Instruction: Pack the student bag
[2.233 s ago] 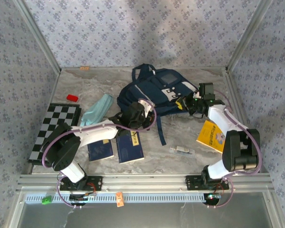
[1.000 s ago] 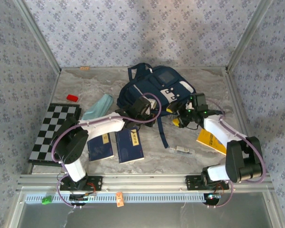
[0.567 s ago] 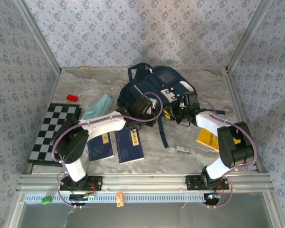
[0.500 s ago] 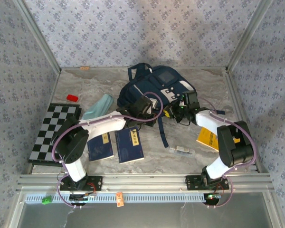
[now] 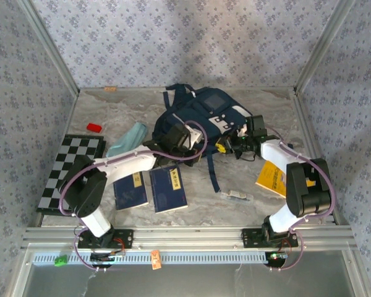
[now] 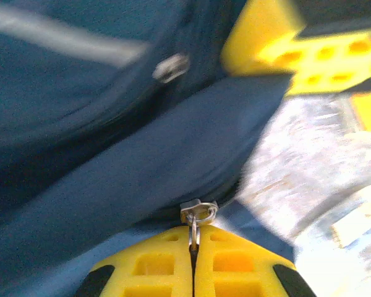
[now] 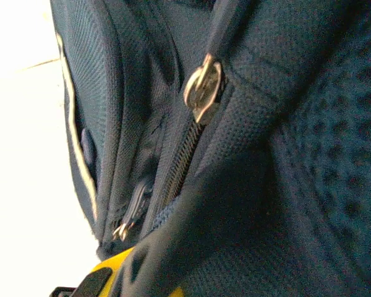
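**Left gripper** [image 6: 194, 242]: the yellow fingers [image 6: 154, 263] are pressed together, with the metal ring of a zipper pull [image 6: 198, 214] pinched between their tips. The pull sits on a dark seam of the student bag [image 5: 204, 111]. From above, the left arm rises from its base, bends at the elbow over the checkerboard mat's [image 5: 67, 170] near corner, and runs its white forearm right and forward. Its wrist sits against the bag's near left side.

**Right gripper** [image 5: 227, 146]: the jaws are closed. In the wrist view a fold of navy mesh fabric covers the fingers, with one yellow pad [image 7: 114, 275] edging out beneath it. The grip appears to be on the bag itself, just below a silver zipper slider [image 7: 204, 86]. The right forearm reaches left from its upright elbow to the bag's near right side, so the two grippers stand close together.

**Setting:** the bag lies at the centre rear of the marble table [image 5: 204, 210], straps trailing toward the arms. Two navy books [image 5: 149, 189] lie near the left arm and a yellow book [image 5: 273, 179] lies by the right.
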